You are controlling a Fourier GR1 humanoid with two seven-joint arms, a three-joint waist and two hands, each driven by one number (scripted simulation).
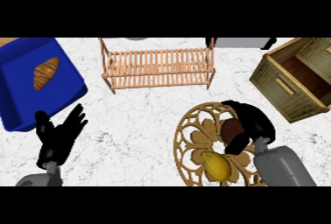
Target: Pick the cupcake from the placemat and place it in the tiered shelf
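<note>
right hand (249, 124) curled round the brown cupcake (231, 129), over the round placemat (194, 131). left hand (59, 133) spread, resting near the blue tray (65, 87). could perhaps knock the yellow lemon (216, 165) just beside, or catch the wooden shelf (157, 65) rail when carrying across.

Tiered shelf (157, 65) stands on the surface (135, 131) at 12 o'clock, with a tray (19, 87) at 10 o'clock carrying a croissant (46, 73), and a slatted crate (294, 81) at 2 o'clock. Placemat (200, 140) lies at 5 o'clock, near edge; on it the cupcake (231, 129) sits toward the far side under the right robot hand (249, 124), a lemon (215, 165) nearer, toward 6 o'clock. Left robot hand (59, 138) rests at 8 o'clock, just in front of the tray.
</note>
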